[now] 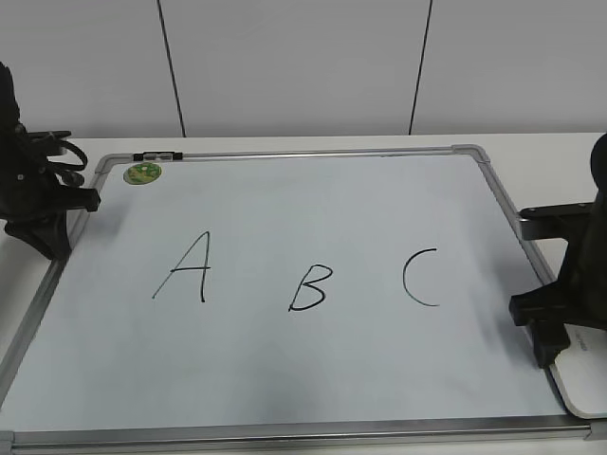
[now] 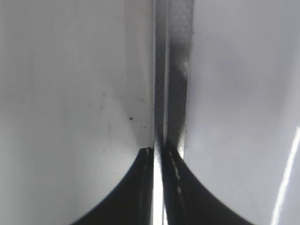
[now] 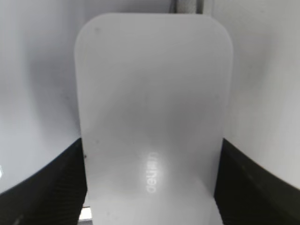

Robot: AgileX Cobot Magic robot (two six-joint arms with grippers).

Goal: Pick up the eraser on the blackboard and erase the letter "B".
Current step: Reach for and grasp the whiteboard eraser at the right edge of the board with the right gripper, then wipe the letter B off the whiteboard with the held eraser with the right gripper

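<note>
The blackboard is a white dry-erase board with a silver frame, lying flat. The black letter "B" is at its middle, between "A" and "C". The white eraser lies just off the board's right edge near the front. My right gripper is down on it. In the right wrist view the eraser fills the space between the jaws, and both fingers touch its long sides. My left gripper is shut and empty over the board's left frame, fingertips together.
A small round green magnet sits at the board's far left corner. A small black and silver clip lies on the far frame beside it. The board rests on a white table, with a white panelled wall behind.
</note>
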